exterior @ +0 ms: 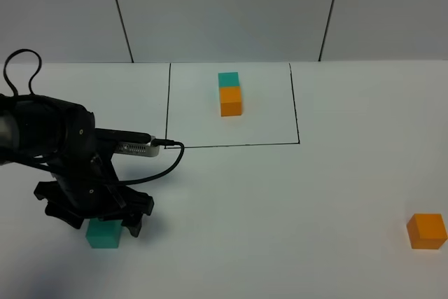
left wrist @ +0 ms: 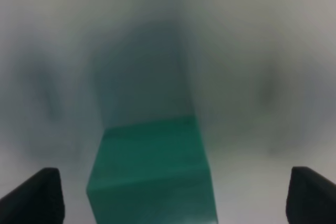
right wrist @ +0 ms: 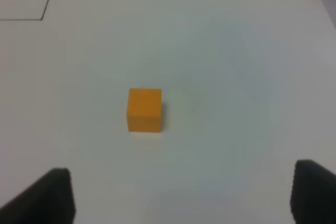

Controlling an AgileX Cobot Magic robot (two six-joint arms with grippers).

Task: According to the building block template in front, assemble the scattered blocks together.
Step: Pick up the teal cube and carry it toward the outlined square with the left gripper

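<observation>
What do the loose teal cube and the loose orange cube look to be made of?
The loose teal cube shows flat, even colour, no glare and crisp edges: probably painted wood or matte plastic; blur hides any grain. The loose orange cube has the same matte, uniform faces and sharp edges, so likely the same material, though not certain.

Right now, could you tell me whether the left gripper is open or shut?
Open. The left gripper holds its fingers wide apart, with gaps either side of the teal block between them.

Bright even light, soft shadows; left wrist v. blurred
</observation>
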